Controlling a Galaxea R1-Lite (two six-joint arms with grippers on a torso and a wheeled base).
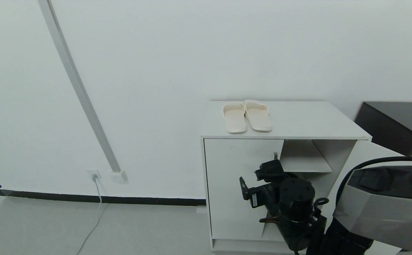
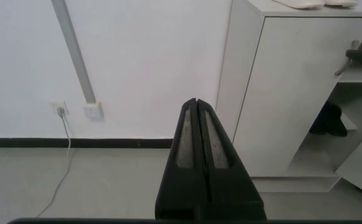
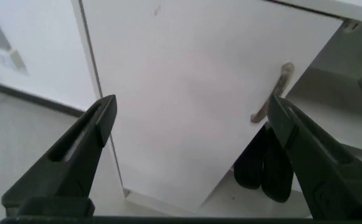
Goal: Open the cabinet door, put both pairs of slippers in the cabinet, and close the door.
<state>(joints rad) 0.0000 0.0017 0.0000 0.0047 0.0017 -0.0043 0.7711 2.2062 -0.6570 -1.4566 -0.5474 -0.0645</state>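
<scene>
Cabinet (image 1: 238,184): white, lower centre-right of the head view; left door closed, right door (image 1: 372,152) swung open. Cream slippers (image 1: 247,117): one pair, side by side on its top. Dark slippers (image 3: 265,171): inside, below the upper shelf. Right gripper (image 3: 192,102): jaws spread wide, empty, before the closed door's handle (image 3: 274,93). Left gripper (image 2: 196,106): jaws pressed together, empty.

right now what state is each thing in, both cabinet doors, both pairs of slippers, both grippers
white cabinet's left door, closed
white cabinet's right door, swung open
cream pair of slippers, side by side on the cabinet top
dark pair of slippers, inside the cabinet, below the shelf
left gripper, shut, empty
right gripper, open, empty, facing the closed door
</scene>
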